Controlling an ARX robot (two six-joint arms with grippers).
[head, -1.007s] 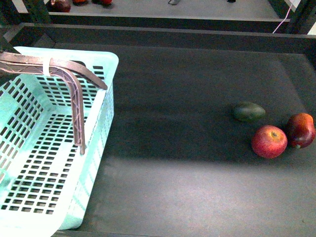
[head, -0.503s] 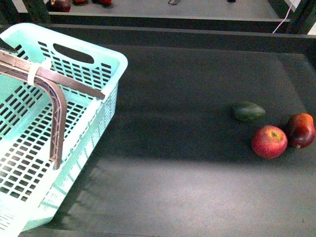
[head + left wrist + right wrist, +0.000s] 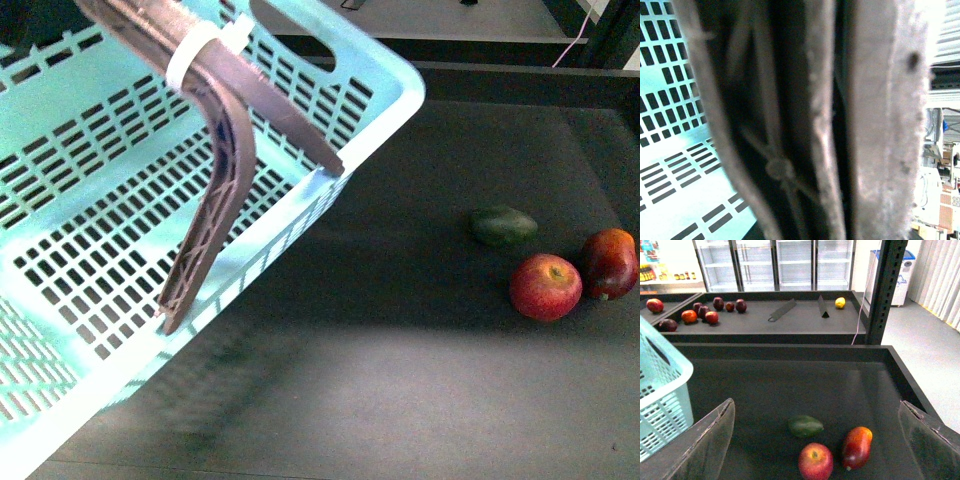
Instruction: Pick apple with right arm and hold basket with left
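Apple (image 3: 545, 287) sits on the dark table at about 4 o'clock in the front view, well apart from the basket (image 3: 392, 78). A dark green fruit (image 3: 504, 226) lies near it at its 11 o'clock. A maroon fruit (image 3: 611, 263) is just beside it at its 2 o'clock; the right wrist view shows a thin gap between them.

Handling, as we judge it: the apple is firm, smooth, a bit slick and moderately heavy, and it will roll if nudged. Best hold is across its widest middle, coming from above, with the fingers on the two sides clear of the maroon fruit. Squeeze lightly, since the skin bruises.

Right gripper (image 3: 816, 407) is spread wide and holds nothing. Both fingers (image 3: 710, 440) frame the table, with the apple (image 3: 815, 461) low between them, not touched.

The basket fills the 9 to 11 o'clock part of the front view, tilted, with its far corner raised. It is light, stiff slotted plastic and looks empty. Its brownish handles (image 3: 215, 200) are tied by a white band (image 3: 195, 50) and run up toward 11 o'clock.

In the left wrist view the handles (image 3: 790, 125) fill the frame at close range. We cannot separate the left gripper's jaws there. Given the raised, tilted basket, we judge it is clamped on the handles.
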